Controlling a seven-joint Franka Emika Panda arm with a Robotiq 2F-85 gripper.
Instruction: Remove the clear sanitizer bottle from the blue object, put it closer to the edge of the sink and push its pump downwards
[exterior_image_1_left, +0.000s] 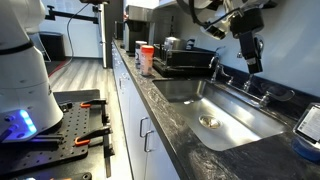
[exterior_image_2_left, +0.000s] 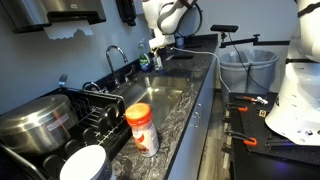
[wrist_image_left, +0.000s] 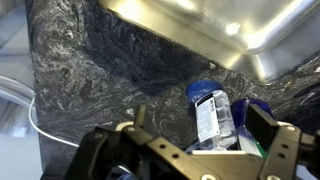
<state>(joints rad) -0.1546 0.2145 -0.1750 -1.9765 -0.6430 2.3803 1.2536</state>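
Clear sanitizer bottle (wrist_image_left: 212, 116) on table (wrist_image_left: 90, 70) near sink (wrist_image_left: 200, 30) edge, blue object (wrist_image_left: 257, 108) just beside; gripper (wrist_image_left: 203, 122) over bottle.

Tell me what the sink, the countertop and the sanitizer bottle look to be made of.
Sink: likely stainless steel with a brushed finish; it has a grey sheen and bright glare.
Countertop: seemingly polished stone, dark with pale speckled veins, though it could be an imitation.
Sanitizer bottle: probably clear plastic; it looks glossy and see-through around a pale printed label.
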